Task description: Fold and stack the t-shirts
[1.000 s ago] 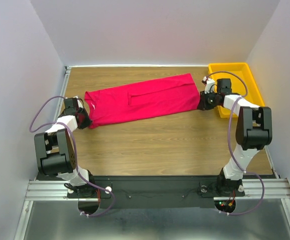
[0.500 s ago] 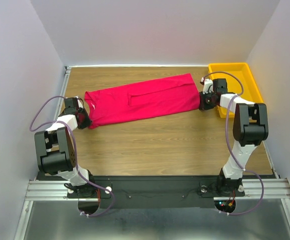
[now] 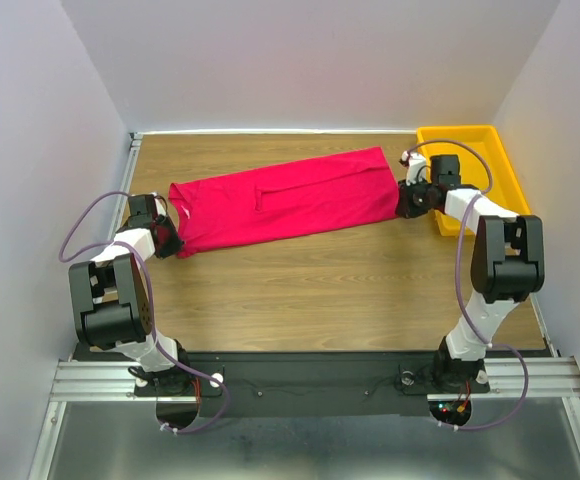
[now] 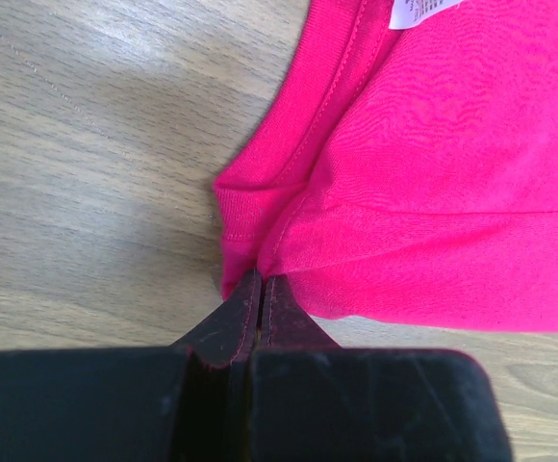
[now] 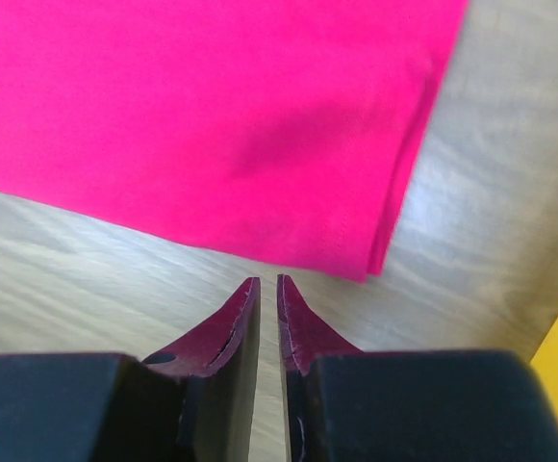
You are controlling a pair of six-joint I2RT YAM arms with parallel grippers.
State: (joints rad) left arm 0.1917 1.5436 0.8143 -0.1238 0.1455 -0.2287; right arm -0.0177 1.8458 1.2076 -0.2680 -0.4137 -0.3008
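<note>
Right arm's elbow has swung back out to the right since the last frame. The crimson-pink short-sleeved cloth t-shirt (image 3: 290,200) hasn't moved; it lies as a long slanted band, upper middle of the wood-grain table (image 3: 300,290). Left gripper (image 3: 175,243), mid-left, is clamped tight on its neck-end corner. The left wrist view shows the stitched collar and white neck label (image 4: 416,10). Right gripper (image 3: 402,205): thin slit, empty, tips just short of the hem corner. Yellow plastic tray (image 3: 500,150) upper right, just beside it.
</note>
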